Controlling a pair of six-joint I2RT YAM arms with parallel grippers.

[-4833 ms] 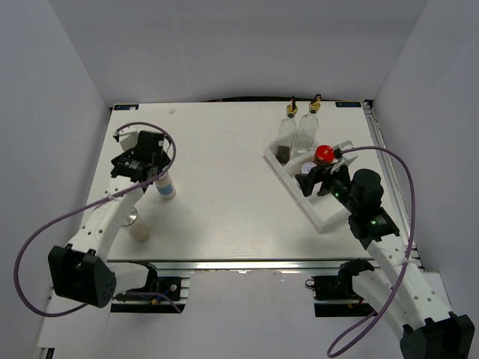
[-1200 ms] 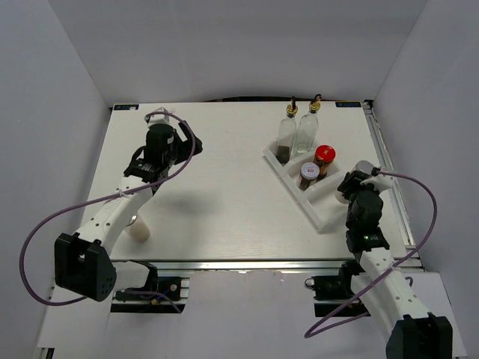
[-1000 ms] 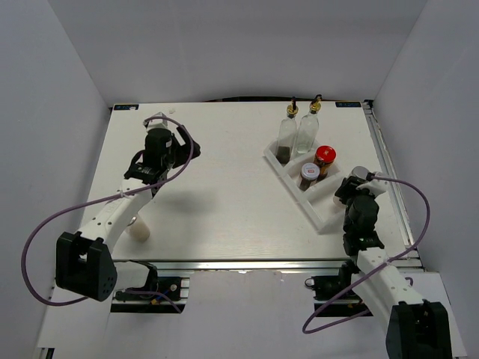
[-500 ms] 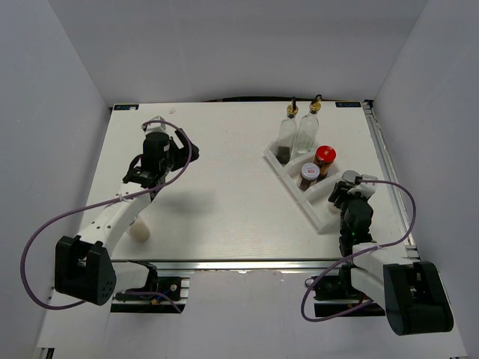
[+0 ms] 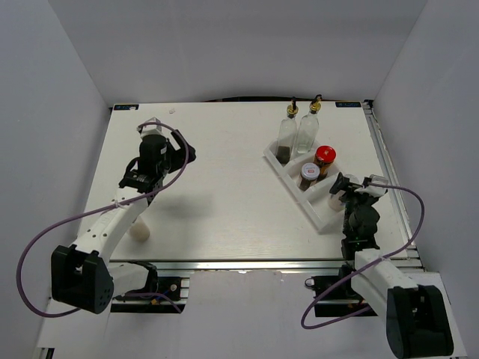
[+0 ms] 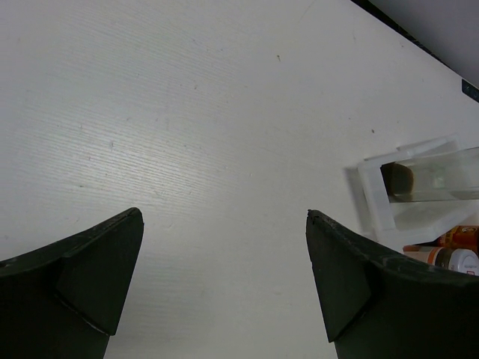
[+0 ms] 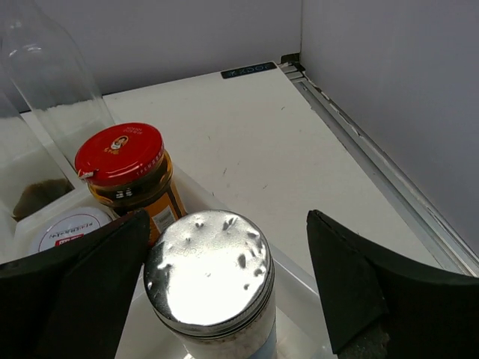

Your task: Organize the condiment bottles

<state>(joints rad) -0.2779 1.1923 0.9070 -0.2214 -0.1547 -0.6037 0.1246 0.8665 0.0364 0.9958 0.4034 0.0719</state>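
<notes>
Two tall glass bottles (image 5: 287, 134) (image 5: 307, 131) with gold pourers stand in the far compartment of the white tray (image 5: 322, 217). The red-lidded jar (image 5: 324, 155) (image 7: 120, 153) and a silver-lidded shaker (image 5: 308, 173) (image 7: 67, 233) stand in the middle one. My right gripper (image 5: 339, 187) (image 7: 228, 224) is open and straddles a second silver-lidded shaker (image 7: 209, 273) that stands in the tray; its left finger is at the lid, its right finger apart. My left gripper (image 5: 179, 153) (image 6: 223, 215) is open and empty, high over the table's left half. The cream bottle (image 5: 139, 230) stands near the front left, beside the left arm.
White walls close in the table on three sides. A metal rail (image 5: 389, 172) (image 7: 389, 179) runs along the right edge, just right of the tray. The left wrist view shows the tray's far end with a glass bottle (image 6: 441, 176).
The right arm has folded back, and its gripper has come from the tray's middle compartment to over its near compartment. The left gripper has moved to the right, and a blue-labelled bottle near it no longer shows.
</notes>
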